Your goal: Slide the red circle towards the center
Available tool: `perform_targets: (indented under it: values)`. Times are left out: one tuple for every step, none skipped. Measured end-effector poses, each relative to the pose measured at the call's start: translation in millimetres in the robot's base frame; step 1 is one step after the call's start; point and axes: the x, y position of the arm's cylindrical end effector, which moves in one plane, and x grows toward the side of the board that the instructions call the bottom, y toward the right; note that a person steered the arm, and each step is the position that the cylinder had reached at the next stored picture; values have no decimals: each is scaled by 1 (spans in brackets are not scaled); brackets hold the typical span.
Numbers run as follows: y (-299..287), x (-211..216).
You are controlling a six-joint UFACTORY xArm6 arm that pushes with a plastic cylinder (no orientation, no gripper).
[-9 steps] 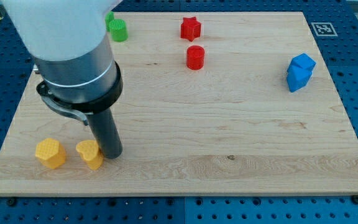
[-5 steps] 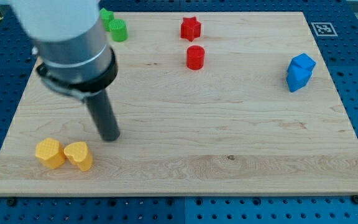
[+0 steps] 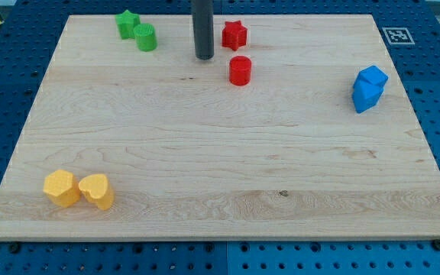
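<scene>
Two yellow blocks [image 3: 79, 189] sit touching at the table's [image 3: 220, 168] near-left corner. Farther back, the red circle [image 3: 240, 70] rests right of my tip [image 3: 204, 57], close but apart, a red star [image 3: 234, 34] just beyond. My gripper shows.

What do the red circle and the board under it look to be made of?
Red circle block: probably matte plastic, since its colour is uniform with no grain. Pale wooden board: light wood with visible grain lines and a small knot; the finish looks smooth and low-gloss.

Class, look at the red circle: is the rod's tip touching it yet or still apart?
Apart. My tip sits to the view's left of the red circle, with bare board between them.
</scene>
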Motion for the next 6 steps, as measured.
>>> perform_targets:
  values:
    - [38,0]
    - [63,0]
    - [80,7]
    - [86,19]
    - [75,20]
    - [68,21]
